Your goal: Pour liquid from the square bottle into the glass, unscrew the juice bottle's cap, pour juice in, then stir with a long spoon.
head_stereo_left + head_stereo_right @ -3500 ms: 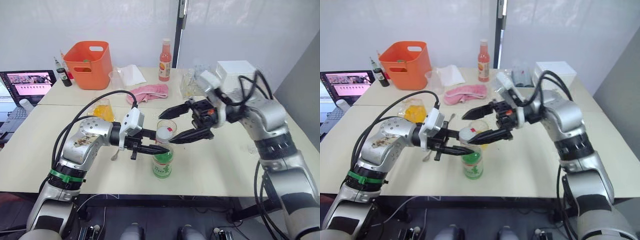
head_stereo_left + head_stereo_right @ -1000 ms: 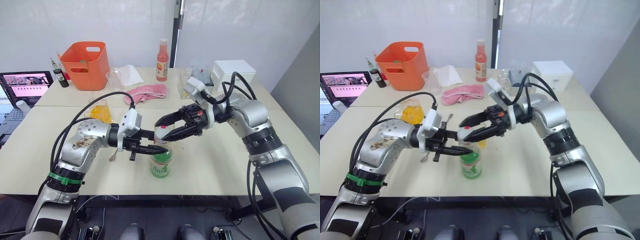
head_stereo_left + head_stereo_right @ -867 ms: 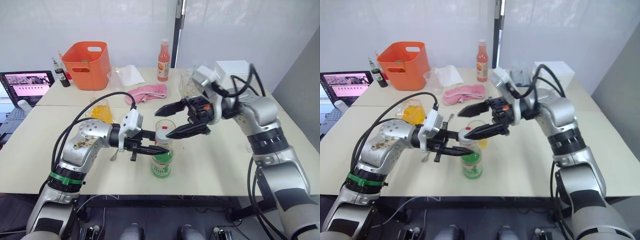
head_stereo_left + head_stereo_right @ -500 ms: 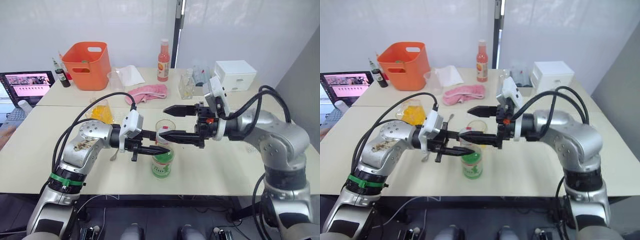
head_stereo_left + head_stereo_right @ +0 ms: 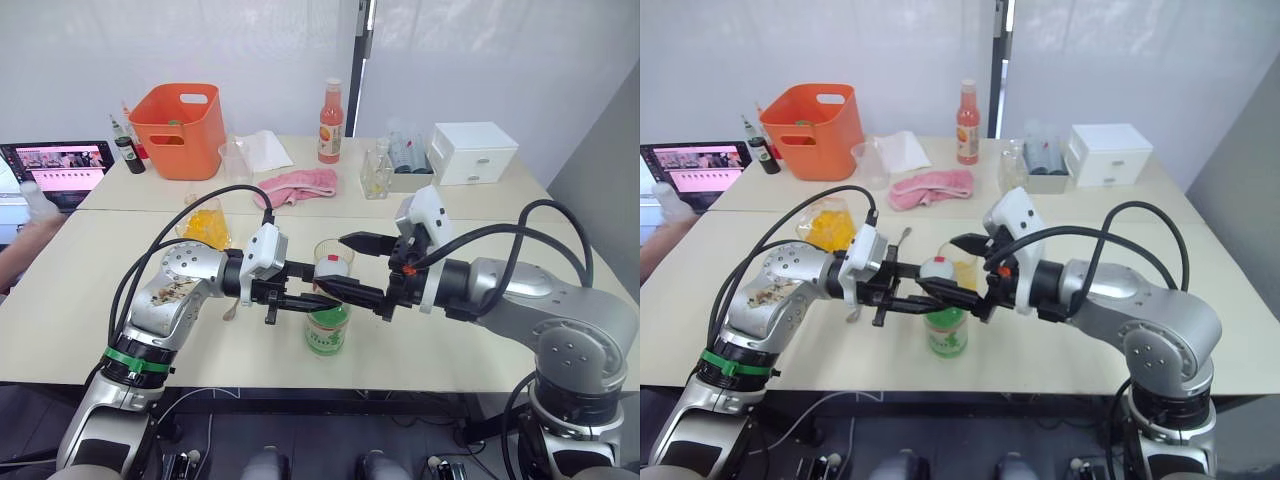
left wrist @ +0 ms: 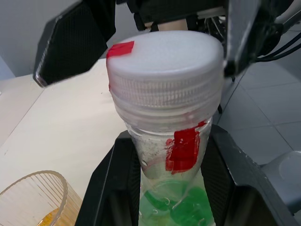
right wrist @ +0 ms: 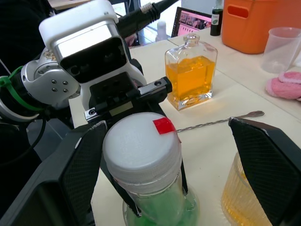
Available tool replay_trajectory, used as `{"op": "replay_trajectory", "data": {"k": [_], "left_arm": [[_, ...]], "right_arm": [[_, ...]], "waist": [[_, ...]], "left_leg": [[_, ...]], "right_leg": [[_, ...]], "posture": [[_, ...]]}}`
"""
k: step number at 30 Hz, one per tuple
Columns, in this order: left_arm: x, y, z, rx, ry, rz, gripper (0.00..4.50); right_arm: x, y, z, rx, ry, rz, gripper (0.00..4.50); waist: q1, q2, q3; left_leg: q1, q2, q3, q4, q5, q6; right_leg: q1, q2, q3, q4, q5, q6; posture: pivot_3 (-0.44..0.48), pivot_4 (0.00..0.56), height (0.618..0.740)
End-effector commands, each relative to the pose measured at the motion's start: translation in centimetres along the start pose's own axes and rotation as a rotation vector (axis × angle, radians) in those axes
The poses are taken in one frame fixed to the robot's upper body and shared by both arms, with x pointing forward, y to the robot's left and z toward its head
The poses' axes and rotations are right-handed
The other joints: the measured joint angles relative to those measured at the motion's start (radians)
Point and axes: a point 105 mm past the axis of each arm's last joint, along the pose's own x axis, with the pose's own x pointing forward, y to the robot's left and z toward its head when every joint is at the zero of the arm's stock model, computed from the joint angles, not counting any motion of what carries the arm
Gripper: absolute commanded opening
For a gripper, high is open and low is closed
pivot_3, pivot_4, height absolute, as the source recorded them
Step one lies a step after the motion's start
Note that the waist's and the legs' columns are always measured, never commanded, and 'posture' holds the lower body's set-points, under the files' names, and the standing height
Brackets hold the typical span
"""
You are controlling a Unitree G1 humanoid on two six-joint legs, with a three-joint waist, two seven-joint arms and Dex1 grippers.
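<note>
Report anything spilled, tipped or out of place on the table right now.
Nothing stands out. The juice bottle stands upright with its cap on, the square bottle and glass are upright, and the long spoon lies flat on the table. No spill shows.

The juice bottle (image 5: 326, 325) stands upright at lower centre, its white cap (image 6: 162, 66) with a red mark on. Just behind it, the ribbed glass (image 5: 334, 254) holds yellow-orange liquid (image 7: 241, 200). At centre left stands the square bottle (image 7: 191, 78), the long spoon (image 7: 221, 121) lying beside it.
</note>
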Motion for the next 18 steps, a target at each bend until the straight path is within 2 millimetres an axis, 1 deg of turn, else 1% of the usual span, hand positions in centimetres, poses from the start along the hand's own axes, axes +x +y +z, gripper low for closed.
{"op": "replay_trajectory", "data": {"k": [1,6,7,8,13,14,18], "left_arm": [[-0.01,0.24,-0.35,0.032,0.044,0.013,1.4],[-0.02,0.22,-0.27,0.033,0.043,0.011,1.4],[0.01,0.2,-0.24,0.032,0.042,0.01,1.4],[0.03,0.18,-0.22,0.032,0.042,0.009,1.4],[0.12,0.1,-0.17,0.028,0.044,0.002,1.4],[0.11,0.1,-0.18,0.027,0.045,0.001,1.4],[0.12,-0.06,-0.33,0.021,0.054,-0.006,1.4]], "right_arm": [[-0.29,0.35,0.47,-0.033,-0.019,-0.011,4.41],[-0.34,0.49,0.17,-0.028,-0.017,-0.027,4.41],[-0.35,0.44,0.14,-0.027,-0.018,-0.033,3.88],[-0.36,0.43,0.11,-0.026,-0.017,-0.036,3.64],[-0.32,0.21,0.25,-0.023,-0.031,-0.054,1.92],[-0.3,0.16,0.3,-0.024,-0.034,-0.057,1.79],[-0.2,0.17,0.67,-0.03,-0.056,-0.048,1.79]], "waist": [[0.0,0.0,0.0],[0.0,0.0,0.0],[-0.001,0.0,0.0],[-0.001,0.0,0.0],[-0.001,0.0,0.0],[-0.001,0.0,0.0],[-0.004,0.0,0.0]], "left_leg": [[0.0,0.0,0.0,0.0,0.0,0.0],[0.0,0.0,0.0,0.0,0.0,0.0],[0.0,0.0,0.0,0.0,0.0,0.0],[0.0,0.0,0.0,0.0,0.0,0.0],[0.0,0.0,0.0,0.0,0.0,0.0],[0.0,0.0,0.0,0.0,0.0,0.0],[0.0,0.001,0.0,0.0,0.0,0.0]], "right_leg": [[0.0,0.0,0.0,0.0,0.0,0.0],[0.0,0.0,0.0,0.0,0.0,0.0],[0.0,0.0,0.0,0.0,0.0,0.0],[0.0,0.0,0.0,0.0,0.0,0.0],[0.0,0.0,0.0,0.0,0.0,0.0],[0.0,0.0,0.0,0.0,0.0,0.0],[0.0,0.001,0.0,0.0,0.0,0.0]], "posture": [[0.0,0.15,0.715],[0.0,0.15,0.715],[0.0,0.15,0.715],[0.0,0.15,0.715],[0.0,0.15,0.715],[0.0,0.15,0.715],[0.0,0.15,0.715]]}}
